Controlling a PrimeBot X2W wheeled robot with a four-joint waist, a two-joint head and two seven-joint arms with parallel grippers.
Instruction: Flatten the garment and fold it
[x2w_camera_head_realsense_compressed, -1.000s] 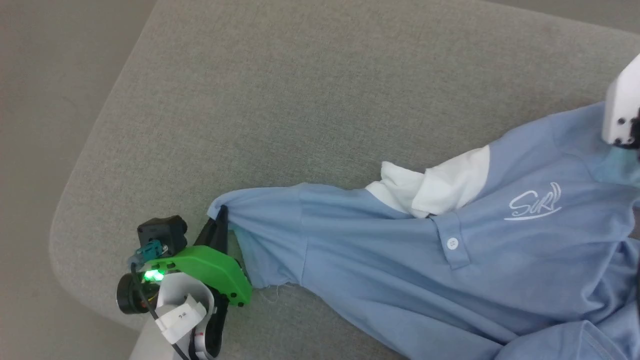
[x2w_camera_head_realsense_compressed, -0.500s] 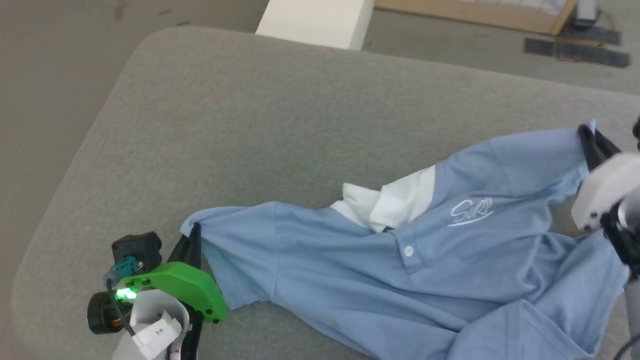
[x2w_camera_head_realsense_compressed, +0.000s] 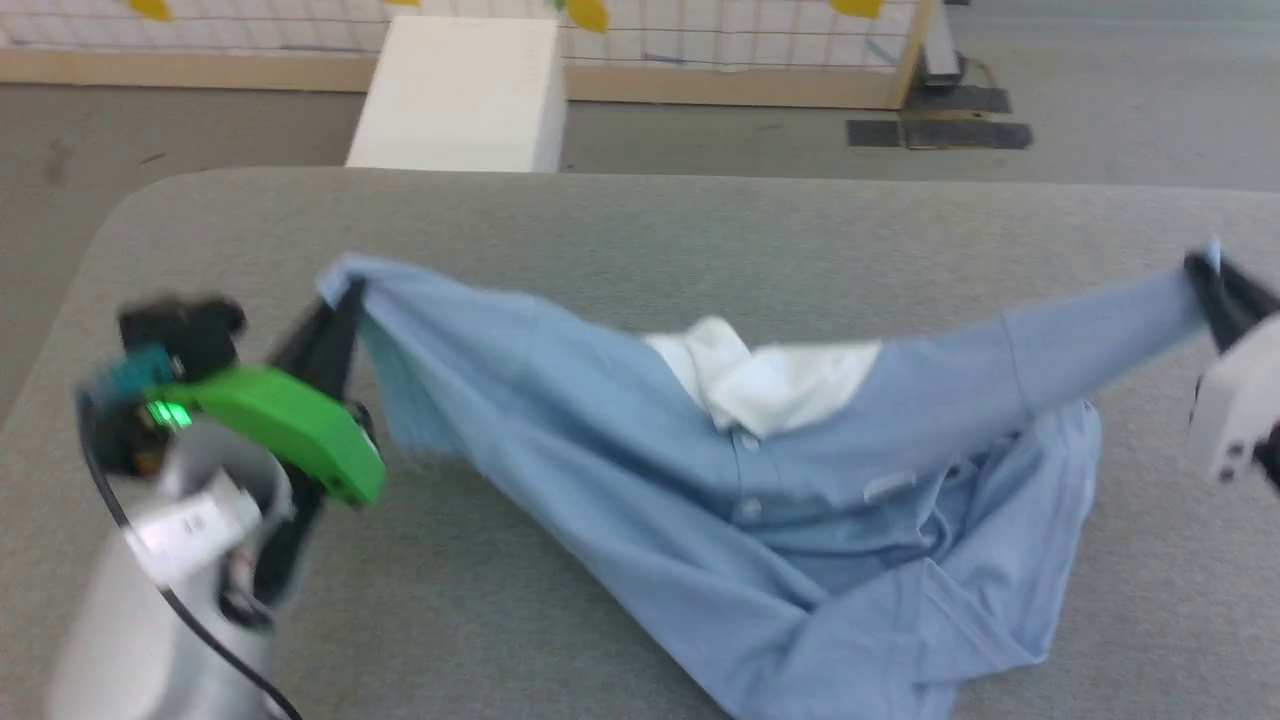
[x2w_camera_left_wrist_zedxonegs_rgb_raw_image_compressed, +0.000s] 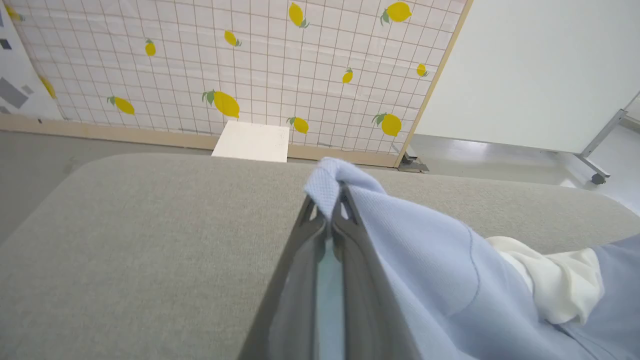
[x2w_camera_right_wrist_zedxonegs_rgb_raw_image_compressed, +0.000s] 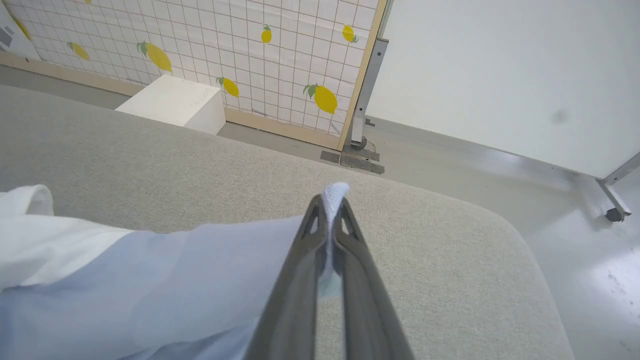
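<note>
**STATUS: ONE SHIRT HELD BY TWO CLAWS OVER THE COUNTER**

Item count: one shirt (x2w_camera_head_realsense_compressed: 780, 520), two claws, one counter (x2w_camera_head_realsense_compressed: 620, 230), one box (x2w_camera_head_realsense_compressed: 460, 95), one screen (x2w_camera_left_wrist_zedxonegs_rgb_raw_image_compressed: 225, 65).

Shirt: light blue soft knit with short sleeves. A fine pique weave is visible at the pinched edges. It has one white collar (x2w_camera_head_realsense_compressed: 770, 380), which is crumpled and folded over at the neck. The shirt spans the middle of the counter from side to side. Both sleeve ends are raised, and the body sags between them, with the lower part lying in loose folds on the counter surface.

Left claw (x2w_camera_head_realsense_compressed: 345, 300): two long dark fingers are pressed together, pinching one sleeve end. The cloth bunches over the fingertips. One bright green housing (x2w_camera_head_realsense_compressed: 280, 425) sits behind the fingers.

Right claw (x2w_camera_head_realsense_compressed: 1205, 275): two long dark fingers are pressed together, pinching the other sleeve end. A small tuft of knit protrudes past the tips.

Counter: padded, covered in grey woven fabric, with rounded corners.

Box: white, rectangular and matte. It stands on the grey floor (x2w_camera_head_realsense_compressed: 1100, 130) just beyond the far edge of the counter.

Screen: a white grid pattern printed with yellow lemons, set in a pale wooden frame behind the box.
</note>
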